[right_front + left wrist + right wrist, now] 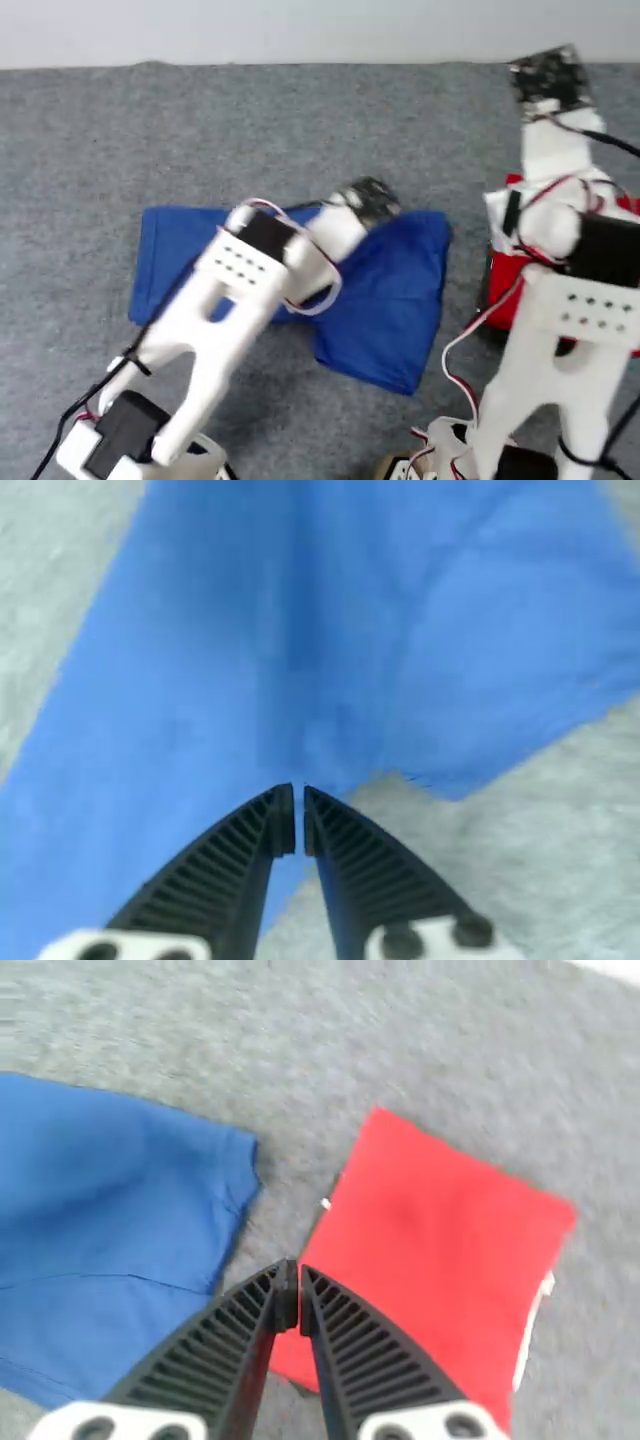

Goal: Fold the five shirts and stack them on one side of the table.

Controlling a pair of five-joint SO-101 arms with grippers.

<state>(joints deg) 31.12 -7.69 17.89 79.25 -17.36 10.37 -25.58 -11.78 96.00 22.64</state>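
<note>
A blue shirt (390,300) lies partly folded in the middle of the grey table, its right part lying at a slant. My left gripper (368,197) hangs at the shirt's near edge. In the left wrist view that gripper (297,795) is shut, and the blue shirt (400,630) creases down toward its tips as if pinched there. A folded red shirt (503,300) lies on the right side, partly under the right arm. My right gripper (291,1272) is shut on nothing, above the left edge of the red shirt (440,1250), with the blue shirt (100,1220) beside it.
The grey felt table top (200,130) stretches bare to the left and back. A white wall runs along the far edge. Both arm bases and their cables stand at the near edge.
</note>
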